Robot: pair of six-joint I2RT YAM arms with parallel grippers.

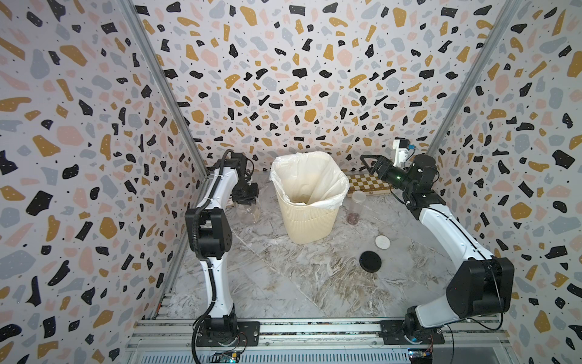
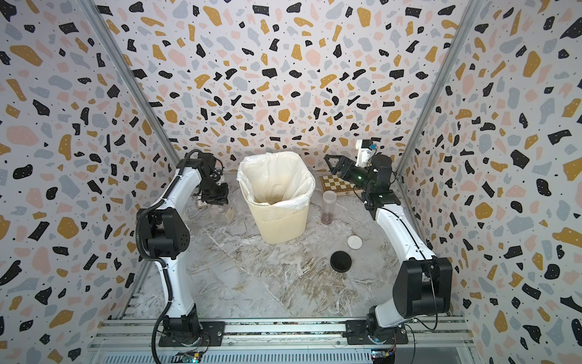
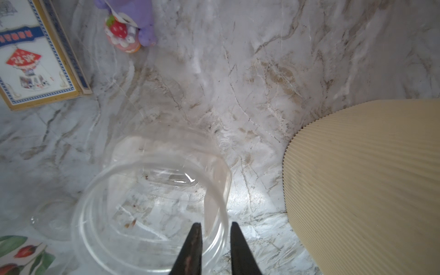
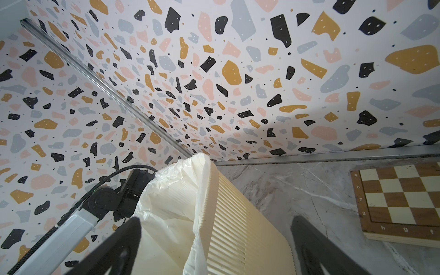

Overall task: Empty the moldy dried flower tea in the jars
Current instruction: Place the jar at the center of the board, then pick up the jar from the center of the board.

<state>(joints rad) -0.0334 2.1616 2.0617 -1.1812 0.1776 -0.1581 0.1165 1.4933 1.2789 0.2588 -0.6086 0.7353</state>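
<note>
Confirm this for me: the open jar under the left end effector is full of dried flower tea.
Not right. The open jar under the left end effector is not full but nearly empty. The left wrist view looks down into it and shows only a few reddish-brown bits of tea on its clear bottom. The rest of your statement holds.
</note>
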